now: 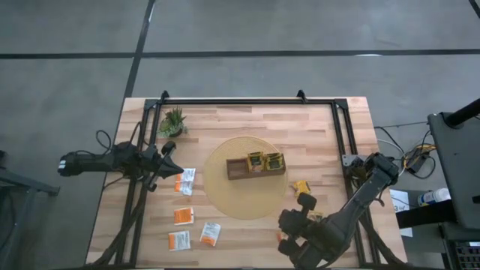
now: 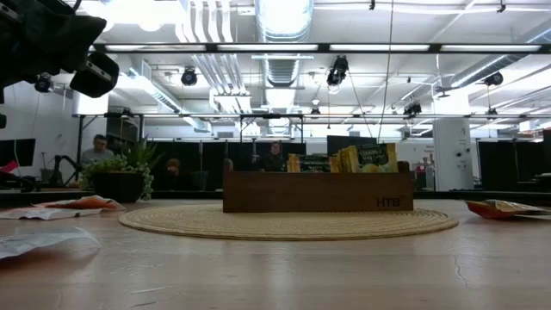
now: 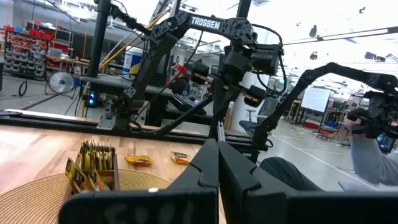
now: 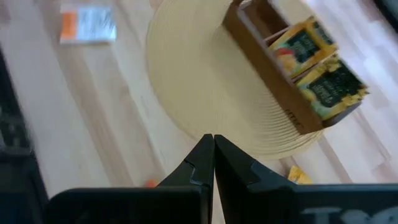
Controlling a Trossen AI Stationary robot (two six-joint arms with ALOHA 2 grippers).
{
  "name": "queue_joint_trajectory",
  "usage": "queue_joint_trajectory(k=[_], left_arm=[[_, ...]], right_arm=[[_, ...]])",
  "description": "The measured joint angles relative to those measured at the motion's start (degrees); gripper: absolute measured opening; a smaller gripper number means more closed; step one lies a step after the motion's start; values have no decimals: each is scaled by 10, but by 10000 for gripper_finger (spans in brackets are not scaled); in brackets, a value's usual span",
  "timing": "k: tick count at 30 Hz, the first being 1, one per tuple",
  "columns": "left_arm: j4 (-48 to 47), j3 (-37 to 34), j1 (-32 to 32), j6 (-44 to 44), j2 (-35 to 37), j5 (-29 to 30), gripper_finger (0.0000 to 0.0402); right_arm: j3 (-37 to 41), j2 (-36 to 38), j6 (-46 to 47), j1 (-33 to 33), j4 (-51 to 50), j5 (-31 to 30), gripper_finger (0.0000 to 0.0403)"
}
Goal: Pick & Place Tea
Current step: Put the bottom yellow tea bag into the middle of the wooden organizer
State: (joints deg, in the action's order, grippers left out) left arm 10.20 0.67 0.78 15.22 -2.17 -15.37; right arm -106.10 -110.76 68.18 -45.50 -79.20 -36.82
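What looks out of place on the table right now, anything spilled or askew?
Nothing is spilled or damaged. Loose tea sachets lie off the mat: white-and-orange ones at odd angles on the left side, a yellow one right of the round mat. In the tray only the right-hand compartments hold sachets; the left end is empty.

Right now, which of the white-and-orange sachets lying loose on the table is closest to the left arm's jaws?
The white-and-orange sachet just beside the left gripper, at the mat's left edge. The other three lie farther toward the table's front edge.
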Motion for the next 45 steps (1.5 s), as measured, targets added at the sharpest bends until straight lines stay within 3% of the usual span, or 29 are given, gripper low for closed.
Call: queue_joint_trajectory(k=[8,24,37,45], left_arm=[[0,0,0,0,0,0,0],[0,0,0,0,0,0,0],[0,0,0,0,0,0,0],[0,0,0,0,0,0,0]], right_arm=[[7,0,-173,0,3,102,9],[7,0,-190,0,8,143,13],[24,0,-191,0,27,190,144],[66,0,-183,3,105,208,209]])
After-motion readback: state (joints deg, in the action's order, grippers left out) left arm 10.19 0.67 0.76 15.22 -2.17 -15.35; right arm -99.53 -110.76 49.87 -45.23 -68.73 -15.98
